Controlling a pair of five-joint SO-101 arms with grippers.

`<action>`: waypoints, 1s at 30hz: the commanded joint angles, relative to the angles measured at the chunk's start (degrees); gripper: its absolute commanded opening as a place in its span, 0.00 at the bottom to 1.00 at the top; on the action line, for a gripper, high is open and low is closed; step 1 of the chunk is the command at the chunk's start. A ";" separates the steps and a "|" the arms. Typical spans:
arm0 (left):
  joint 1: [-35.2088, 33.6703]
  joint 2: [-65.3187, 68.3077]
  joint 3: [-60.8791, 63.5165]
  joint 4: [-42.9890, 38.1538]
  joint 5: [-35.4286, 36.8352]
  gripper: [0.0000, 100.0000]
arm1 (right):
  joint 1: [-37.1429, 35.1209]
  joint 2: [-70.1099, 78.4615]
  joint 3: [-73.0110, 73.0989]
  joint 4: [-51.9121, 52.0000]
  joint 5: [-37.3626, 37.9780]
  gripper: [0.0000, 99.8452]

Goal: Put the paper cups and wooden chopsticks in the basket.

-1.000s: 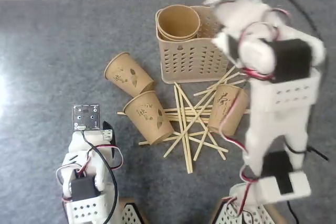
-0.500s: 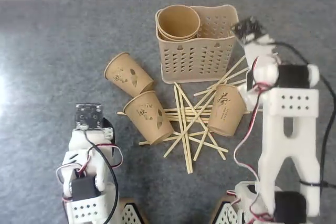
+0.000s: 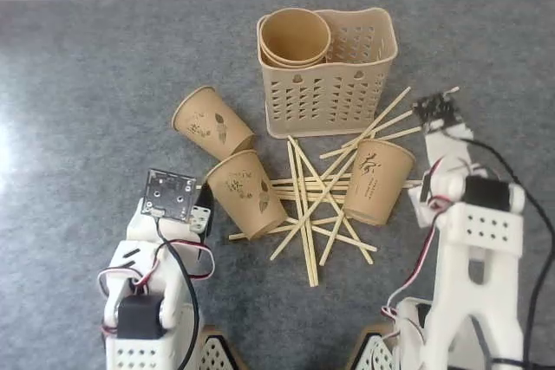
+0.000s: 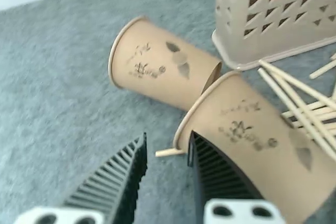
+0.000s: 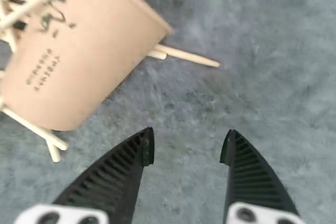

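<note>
left gripper (image 4: 167,145): fingers parted narrowly, gripping nothing, low over the grey mat (image 3: 87,84)
in the left gap: blunt end of one stray chopstick (image 4: 169,152), lying flat on the mat
middle cup (image 4: 252,135): on its side, rim just past one left fingertip, outside the gap
far cup (image 4: 157,64): on its side, touching the middle cup's rim, farther from the left fingers
right gripper (image 5: 189,137): fingers spread wide, holding nothing, bare mat between them
right cup (image 5: 79,51): on its side atop sticks, off to one side of the right gap, near the closer fingertip but apart from it
chopsticks (image 3: 308,205): loose crossed pile between middle cup and right cup, several reaching the basket's front
basket (image 3: 347,93): upright behind the pile, stacked cups (image 3: 295,36) standing in one end, apart from both grippers
</note>
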 commanded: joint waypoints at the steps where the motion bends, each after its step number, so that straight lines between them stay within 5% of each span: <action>1: 2.73 -0.79 -5.23 0.26 -0.44 0.13 | 0.04 -2.86 7.82 -8.22 -2.11 0.22; 6: 7.30 2.37 -14.11 6.24 -7.21 0.13 | -0.84 -3.56 17.23 -16.48 -7.47 0.22; 12: 10.20 21.10 -28.44 7.91 -9.32 0.13 | -0.66 -3.65 27.43 -29.23 -7.12 0.22; 22: 13.54 54.86 -33.98 -4.92 -11.78 0.13 | -0.48 -3.65 27.78 -30.29 -7.12 0.22; 30: 8.62 70.51 -53.23 1.32 -14.15 0.13 | -0.84 -3.56 28.75 -31.96 -7.12 0.22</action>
